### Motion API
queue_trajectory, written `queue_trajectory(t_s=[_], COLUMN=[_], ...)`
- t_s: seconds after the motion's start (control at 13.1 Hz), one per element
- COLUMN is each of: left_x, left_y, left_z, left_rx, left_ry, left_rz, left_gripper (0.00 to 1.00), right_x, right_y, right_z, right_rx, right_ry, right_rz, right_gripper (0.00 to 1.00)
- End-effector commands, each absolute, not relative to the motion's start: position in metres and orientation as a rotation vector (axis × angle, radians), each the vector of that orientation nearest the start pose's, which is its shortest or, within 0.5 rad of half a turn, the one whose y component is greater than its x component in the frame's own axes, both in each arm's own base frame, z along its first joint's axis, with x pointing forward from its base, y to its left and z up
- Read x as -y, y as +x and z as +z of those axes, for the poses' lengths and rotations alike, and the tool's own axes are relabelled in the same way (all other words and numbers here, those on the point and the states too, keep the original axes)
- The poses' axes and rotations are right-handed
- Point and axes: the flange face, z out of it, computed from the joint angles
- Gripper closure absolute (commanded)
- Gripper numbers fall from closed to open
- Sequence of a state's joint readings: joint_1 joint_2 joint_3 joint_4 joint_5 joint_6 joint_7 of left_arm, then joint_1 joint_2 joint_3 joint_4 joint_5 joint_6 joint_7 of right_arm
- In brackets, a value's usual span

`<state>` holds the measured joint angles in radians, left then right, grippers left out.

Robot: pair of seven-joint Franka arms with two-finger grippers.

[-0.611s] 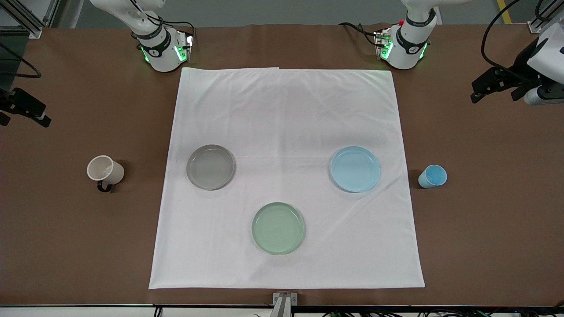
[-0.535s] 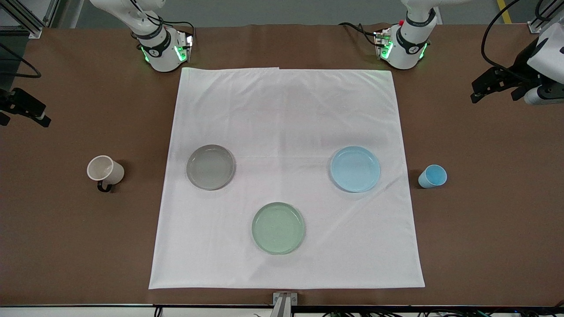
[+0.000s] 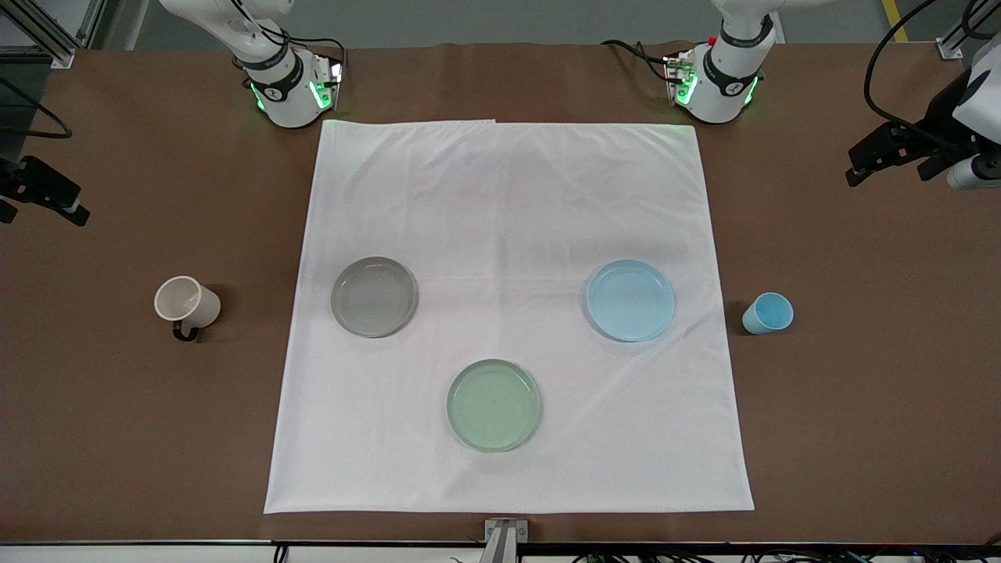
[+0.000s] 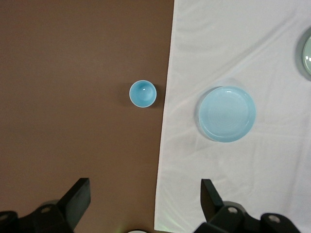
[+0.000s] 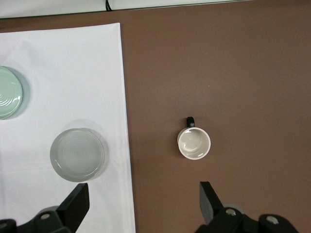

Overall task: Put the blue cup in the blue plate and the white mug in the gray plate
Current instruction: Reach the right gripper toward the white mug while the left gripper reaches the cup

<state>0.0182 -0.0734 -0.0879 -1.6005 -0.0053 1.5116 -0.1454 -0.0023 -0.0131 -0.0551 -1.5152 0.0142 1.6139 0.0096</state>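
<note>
The blue cup point(image 3: 768, 313) stands upright on the brown table beside the cloth, at the left arm's end; it also shows in the left wrist view point(image 4: 142, 93). The blue plate point(image 3: 630, 300) point(image 4: 226, 113) lies empty on the cloth beside it. The white mug point(image 3: 186, 301) point(image 5: 194, 143) stands on the brown table at the right arm's end, its handle toward the front camera. The gray plate point(image 3: 374, 296) point(image 5: 77, 154) lies empty on the cloth. My left gripper point(image 3: 891, 160) point(image 4: 144, 196) is open, high over the table. My right gripper point(image 3: 41, 205) point(image 5: 143, 198) is open, also high.
A pale green plate point(image 3: 493, 405) lies on the white cloth point(image 3: 508, 195), nearer the front camera than the other two plates. The cloth covers the table's middle. The arm bases point(image 3: 285, 86) stand along the table's edge farthest from the front camera.
My left gripper has shifted slightly toward the left arm's end of the table. The cup, mug, plates and right gripper have not moved.
</note>
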Motion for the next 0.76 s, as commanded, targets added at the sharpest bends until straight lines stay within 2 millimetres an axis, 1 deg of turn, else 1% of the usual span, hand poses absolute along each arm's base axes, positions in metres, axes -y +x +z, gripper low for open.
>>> queue_trajectory(t_s=[0.0,0.23,0.38,0.54,0.61,0.69], left_x=[0.028,0.013,0.018,0.016,0.017,0.018], left_y=[0.54,0.545,0.545,0.544,0.544,0.543], left_z=[0.627,0.616,0.614,0.604,0.602,0.6], left_rx=[0.133,0.165,0.151,0.147,0.147,0.151], left_ry=[-3.113,-3.087,-3.078,-3.047,-3.042,-3.04], left_rz=[0.088,0.113,0.115,0.14,0.146,0.153], left_gripper=[0.0,0.0,0.0,0.0,0.0,0.0], right_x=[0.034,0.036,0.036,0.033,0.032,0.036], right_y=[0.556,0.556,0.56,0.567,0.578,0.586], right_z=[0.665,0.665,0.659,0.639,0.615,0.596], right_rx=[-0.12,-0.127,-0.12,-0.106,-0.106,-0.115], right_ry=[-3.134,-3.134,-3.136,-3.137,-3.139,-3.141], right_rz=[-0.169,-0.171,-0.154,-0.09,-0.018,0.031], right_gripper=[0.0,0.0,0.0,0.0,0.0,0.0])
